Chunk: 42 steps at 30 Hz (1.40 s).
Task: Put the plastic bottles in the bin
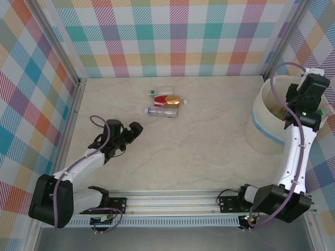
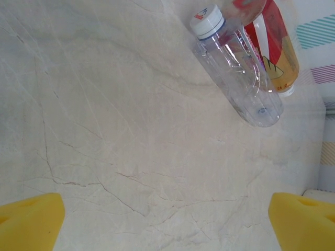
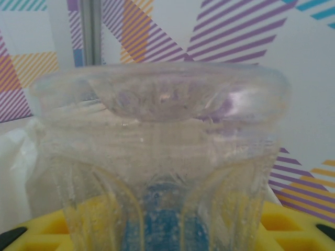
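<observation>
Three bottles (image 1: 167, 100) lay at upper middle, the left gripper (image 1: 137, 129) spread wide toward them, while the right gripper (image 1: 292, 112) clamped a clear bottle (image 3: 157, 157) over the bin (image 1: 260, 130), apparently to drop it.

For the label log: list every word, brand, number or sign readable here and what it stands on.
No text can be read.
The white cap of the clear bottle: red and blue mark, too blurred.
The label of the red and orange bottle: white shapes, no legible letters.
</observation>
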Each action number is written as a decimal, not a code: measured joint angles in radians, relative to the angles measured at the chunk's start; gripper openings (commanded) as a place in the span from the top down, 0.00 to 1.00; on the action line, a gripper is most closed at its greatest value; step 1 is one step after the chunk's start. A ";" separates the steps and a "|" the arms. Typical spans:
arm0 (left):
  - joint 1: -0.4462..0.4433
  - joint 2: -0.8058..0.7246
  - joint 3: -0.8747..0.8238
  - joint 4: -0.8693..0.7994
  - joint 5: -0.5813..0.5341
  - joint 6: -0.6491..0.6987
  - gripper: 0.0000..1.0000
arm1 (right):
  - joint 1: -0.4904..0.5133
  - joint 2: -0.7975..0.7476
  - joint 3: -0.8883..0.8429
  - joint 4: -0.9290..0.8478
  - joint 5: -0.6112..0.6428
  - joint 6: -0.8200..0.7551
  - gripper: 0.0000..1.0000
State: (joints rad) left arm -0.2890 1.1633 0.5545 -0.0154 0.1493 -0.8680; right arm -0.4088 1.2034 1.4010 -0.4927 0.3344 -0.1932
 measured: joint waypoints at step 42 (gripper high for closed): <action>0.000 0.095 0.069 -0.009 0.045 0.005 0.00 | -0.204 0.124 0.076 -0.242 -0.116 0.304 0.00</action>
State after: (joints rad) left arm -0.2890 1.2579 0.6239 -0.0242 0.1940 -0.8635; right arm -0.6125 1.3277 1.4773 -0.7349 0.2184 0.1104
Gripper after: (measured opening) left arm 0.999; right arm 0.997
